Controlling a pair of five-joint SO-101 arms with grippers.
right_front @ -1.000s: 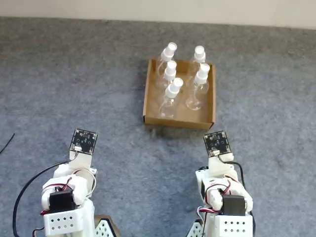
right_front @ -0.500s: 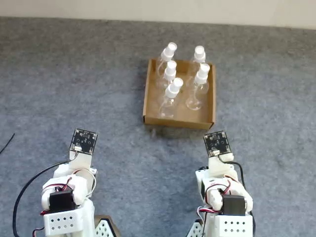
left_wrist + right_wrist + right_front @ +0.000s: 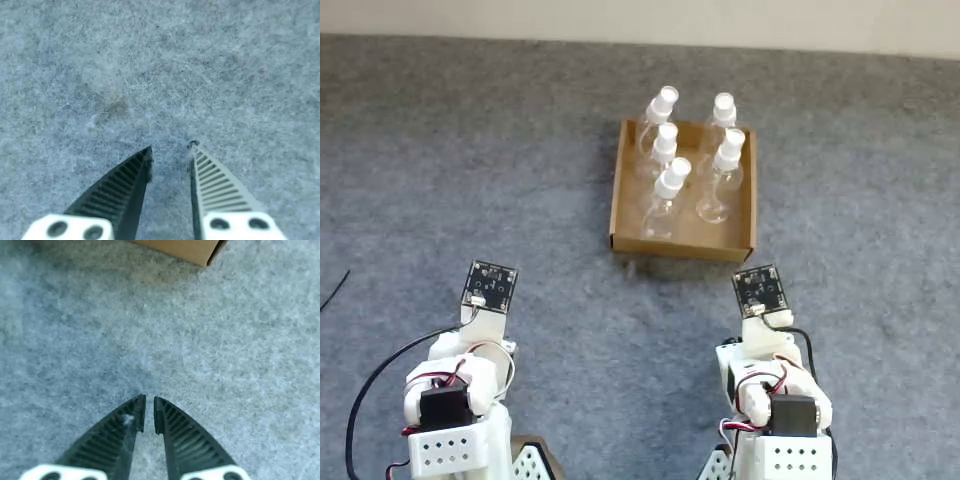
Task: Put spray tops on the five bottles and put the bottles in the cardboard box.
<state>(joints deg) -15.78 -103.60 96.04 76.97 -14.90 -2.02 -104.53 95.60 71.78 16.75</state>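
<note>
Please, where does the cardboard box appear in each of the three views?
High view: box at upper centre.
Left wrist view: left hand over grey carpet.
Right wrist view: box corner just ahead of right hand.
Shared landmark: the carpet.

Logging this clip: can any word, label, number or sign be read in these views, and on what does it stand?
None can be read.
The cardboard box has plain walls.
The five bottles are clear, with no label visible.
The small boards on the arms' wrists carry nothing large enough to read.
</note>
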